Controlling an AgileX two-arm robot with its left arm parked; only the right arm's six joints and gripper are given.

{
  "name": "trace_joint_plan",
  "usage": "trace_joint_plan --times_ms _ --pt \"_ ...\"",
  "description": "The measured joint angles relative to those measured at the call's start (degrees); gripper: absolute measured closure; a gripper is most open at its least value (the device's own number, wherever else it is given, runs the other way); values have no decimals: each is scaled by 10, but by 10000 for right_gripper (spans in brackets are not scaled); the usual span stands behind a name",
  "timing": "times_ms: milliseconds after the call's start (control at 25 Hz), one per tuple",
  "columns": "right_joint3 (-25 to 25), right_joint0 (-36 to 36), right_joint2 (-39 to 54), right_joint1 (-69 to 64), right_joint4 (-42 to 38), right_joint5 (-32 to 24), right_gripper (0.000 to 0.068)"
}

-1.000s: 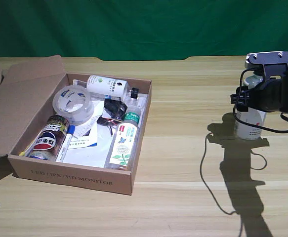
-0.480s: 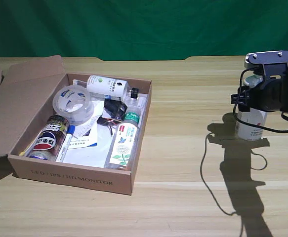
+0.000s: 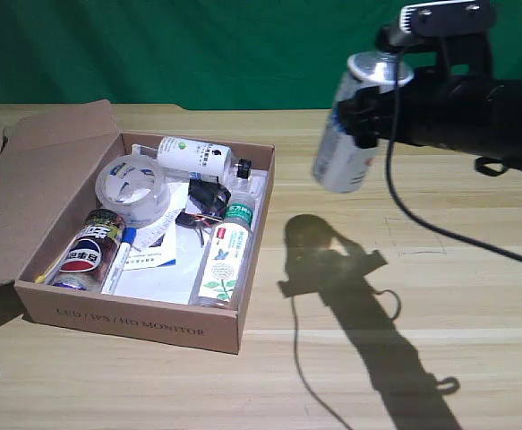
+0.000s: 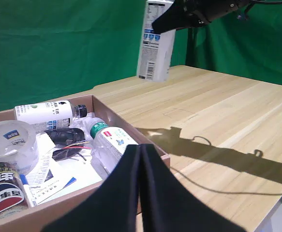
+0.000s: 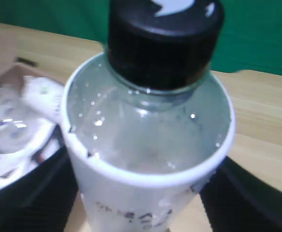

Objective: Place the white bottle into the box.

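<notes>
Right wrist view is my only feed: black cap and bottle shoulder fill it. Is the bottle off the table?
Observer: Yes. In the exterior view the white bottle hangs in the air, tilted, clamped by the right gripper, its shadow on the table.
Operator: Is it over the box?
Observer: Not yet; it is to the exterior view's right of the box.
Operator: Room inside?
Observer: Crowded: a tape roll, a smaller white bottle and a green-capped bottle lie there.

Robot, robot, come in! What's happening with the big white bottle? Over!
Right gripper shut on the white bottle. Bottle in the air, tilted, beside the box, not over it. Box crowded with other bottles, tape.
</notes>
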Motion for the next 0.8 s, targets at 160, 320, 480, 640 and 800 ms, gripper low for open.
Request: trace_joint_plan --times_ms 160,320,480,640,800 --pt "-1 97 0 9 45 30 141" --pt "-2 152 -30 61 62 43 141" --pt "-5 164 -78 131 95 71 141" --pt "-10 168 -121 188 142 81 141" --pt "-39 168 -143 207 171 82 141"
